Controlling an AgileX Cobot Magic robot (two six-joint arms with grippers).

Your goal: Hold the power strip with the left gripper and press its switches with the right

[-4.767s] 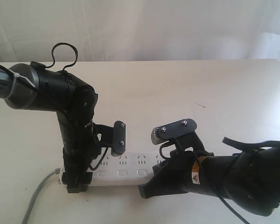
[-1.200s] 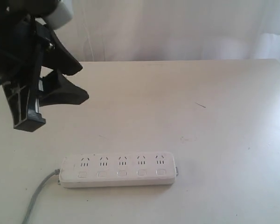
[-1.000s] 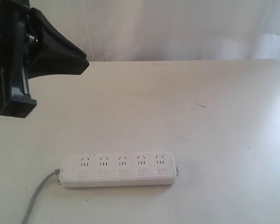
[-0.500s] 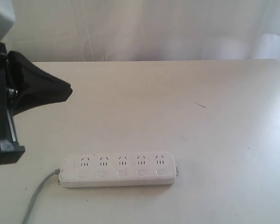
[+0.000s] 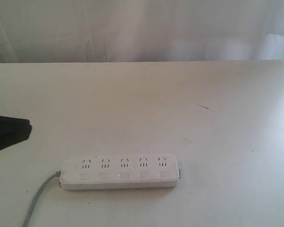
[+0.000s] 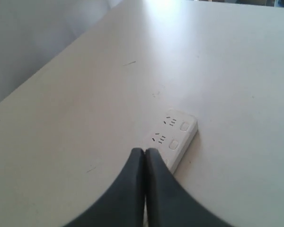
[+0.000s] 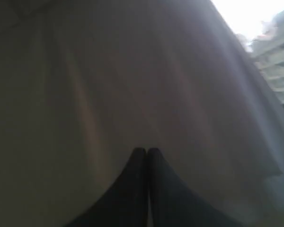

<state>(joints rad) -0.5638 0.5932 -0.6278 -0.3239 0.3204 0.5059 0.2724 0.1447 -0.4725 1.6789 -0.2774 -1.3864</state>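
Strip [image 5: 120,172] lies flat on the table [image 5: 189,94], near its front edge, long axis left to right, sockets up. Five switches [image 5: 124,176] sit in a row along its near side, each below a socket group. Grey cord [image 5: 38,203] leaves the strip's left end and runs off toward the front-left. Nothing touches the strip.

Left gripper [image 6: 145,152]: fingers pressed together, holding nothing, raised and apart from the strip, whose end with two socket groups shows just past the tips. A dark part of the left arm [image 5: 7,133] enters at the exterior view's left edge.

Right gripper [image 7: 146,151]: fingers closed on each other, empty, facing a pale curtain [image 7: 132,71]. It is outside the exterior view.
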